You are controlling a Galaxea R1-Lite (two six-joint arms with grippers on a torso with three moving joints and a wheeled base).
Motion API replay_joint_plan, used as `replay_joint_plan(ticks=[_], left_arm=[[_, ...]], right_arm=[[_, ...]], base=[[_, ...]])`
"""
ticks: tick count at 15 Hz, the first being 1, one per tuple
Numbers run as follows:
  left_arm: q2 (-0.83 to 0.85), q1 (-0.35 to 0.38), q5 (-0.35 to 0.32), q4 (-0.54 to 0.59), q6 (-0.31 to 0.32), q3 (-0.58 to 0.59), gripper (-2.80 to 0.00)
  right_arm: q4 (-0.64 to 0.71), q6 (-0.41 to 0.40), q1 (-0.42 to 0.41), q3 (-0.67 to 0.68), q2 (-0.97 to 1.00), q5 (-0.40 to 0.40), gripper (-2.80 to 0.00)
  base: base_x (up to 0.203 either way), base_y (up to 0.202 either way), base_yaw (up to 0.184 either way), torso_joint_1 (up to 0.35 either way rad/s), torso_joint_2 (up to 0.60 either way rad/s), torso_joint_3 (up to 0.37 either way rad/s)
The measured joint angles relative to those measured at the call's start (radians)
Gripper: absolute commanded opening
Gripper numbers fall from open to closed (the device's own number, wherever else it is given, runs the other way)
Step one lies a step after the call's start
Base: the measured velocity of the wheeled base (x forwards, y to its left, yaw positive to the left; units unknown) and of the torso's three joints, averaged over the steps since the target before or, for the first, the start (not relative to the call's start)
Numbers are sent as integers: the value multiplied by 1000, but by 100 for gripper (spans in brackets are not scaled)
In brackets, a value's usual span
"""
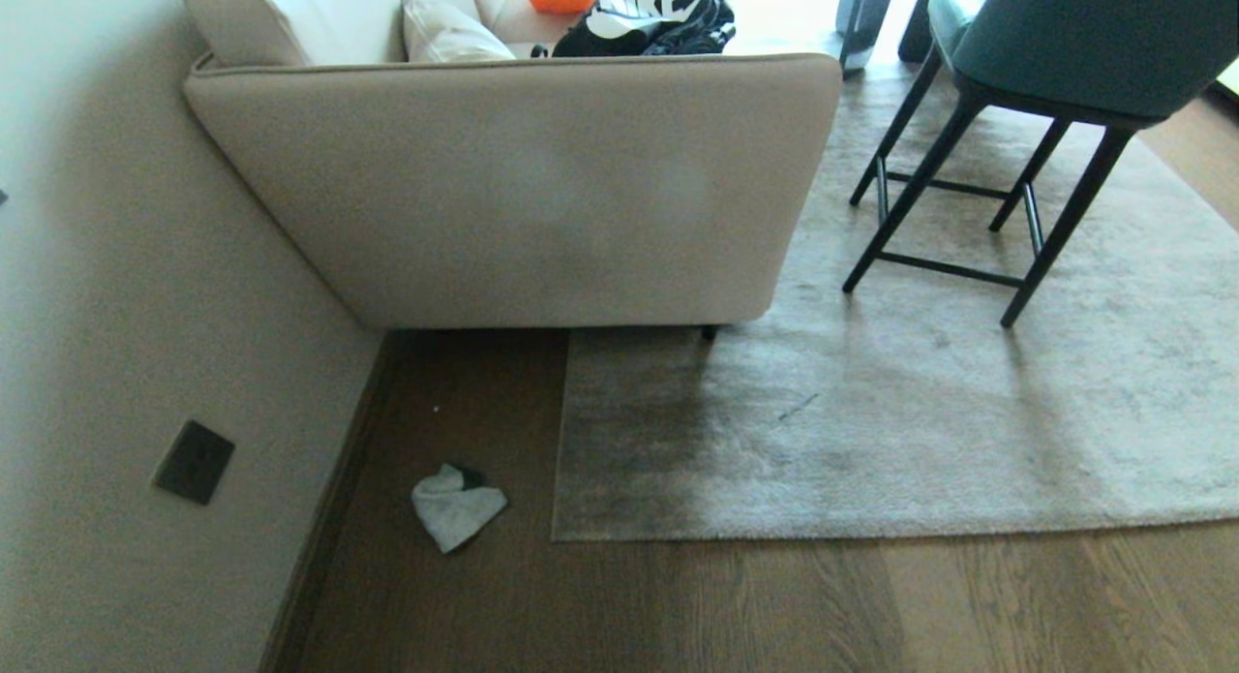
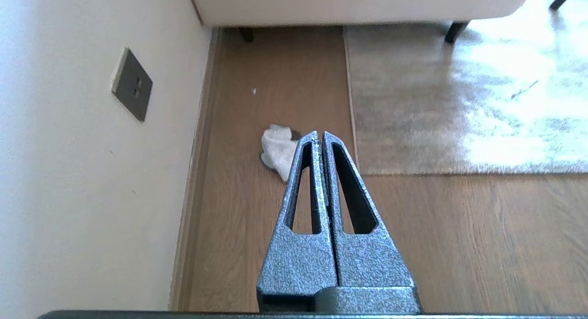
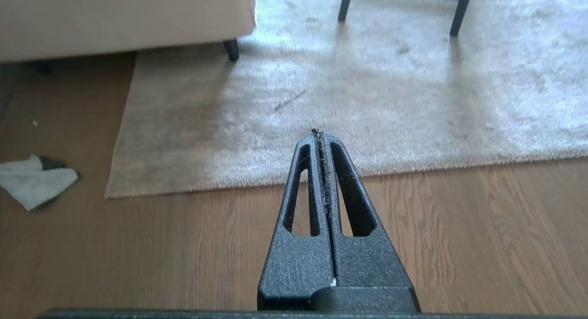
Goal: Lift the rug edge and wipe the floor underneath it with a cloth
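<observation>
The grey-beige rug lies flat, and its rug edge (image 1: 871,533) runs straight to a square corner (image 1: 557,535) on the brown plank floor (image 1: 678,605). A small pale cloth (image 1: 455,506) lies crumpled on the floor between the wall and that corner. Neither arm shows in the head view. My left gripper (image 2: 320,134) is shut and empty, held well above the floor with the cloth (image 2: 277,151) beyond its tips. My right gripper (image 3: 318,133) is shut and empty too, above the floor before the rug edge (image 3: 413,167); the cloth (image 3: 34,181) lies far off to its side.
A beige sofa (image 1: 523,189) stands against the wall (image 1: 116,315), one dark leg (image 1: 710,333) on the rug. A dark-legged chair (image 1: 1016,121) stands on the rug at the right. A black bag (image 1: 649,19) sits on the sofa. A dark wall socket (image 1: 194,462) is low on the wall.
</observation>
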Motion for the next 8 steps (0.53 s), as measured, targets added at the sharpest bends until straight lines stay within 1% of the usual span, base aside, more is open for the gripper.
replay_joint_plan(ticks=[8], left_arm=[[0, -1, 0, 0, 0, 0, -280]], right_arm=[[0, 0, 0, 0, 1, 0, -280]], base=[[0, 0, 0, 3, 1, 201]])
